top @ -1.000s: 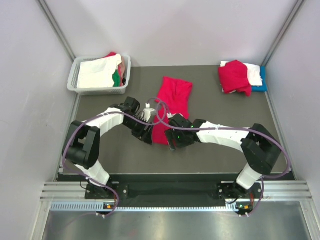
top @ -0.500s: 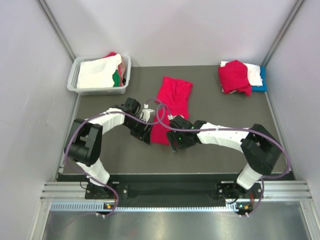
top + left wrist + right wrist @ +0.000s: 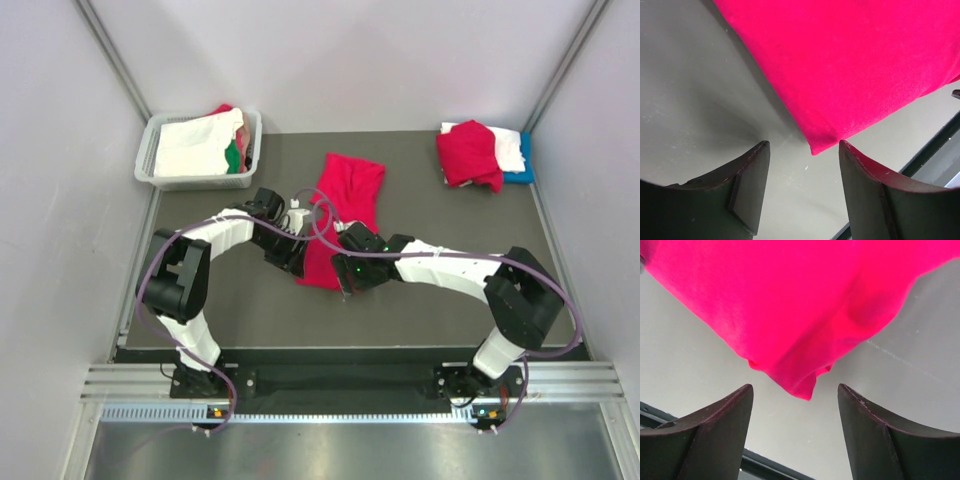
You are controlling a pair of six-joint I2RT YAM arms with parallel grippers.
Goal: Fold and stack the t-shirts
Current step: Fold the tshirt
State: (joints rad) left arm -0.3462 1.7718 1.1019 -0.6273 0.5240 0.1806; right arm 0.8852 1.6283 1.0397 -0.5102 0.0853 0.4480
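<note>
A red t-shirt [image 3: 340, 205] lies folded lengthwise on the dark table, running from the middle toward the near side. My left gripper [image 3: 290, 262] is open at the shirt's near left corner, which shows just ahead of the fingers in the left wrist view [image 3: 840, 75]. My right gripper [image 3: 345, 283] is open at the near right corner, which shows ahead of the fingers in the right wrist view [image 3: 790, 315]. Neither gripper holds cloth. A stack with a red shirt [image 3: 468, 152] on white and blue ones sits at the far right.
A pale plastic tub [image 3: 152, 175] at the far left holds a white shirt [image 3: 195, 145] with green and red cloth beside it. White walls close in the table on three sides. A black rail [image 3: 350, 352] marks the near table edge.
Both grippers have shifted slightly toward the far side, closing in on the near corners of the red shirt. The shirt itself has not moved.
</note>
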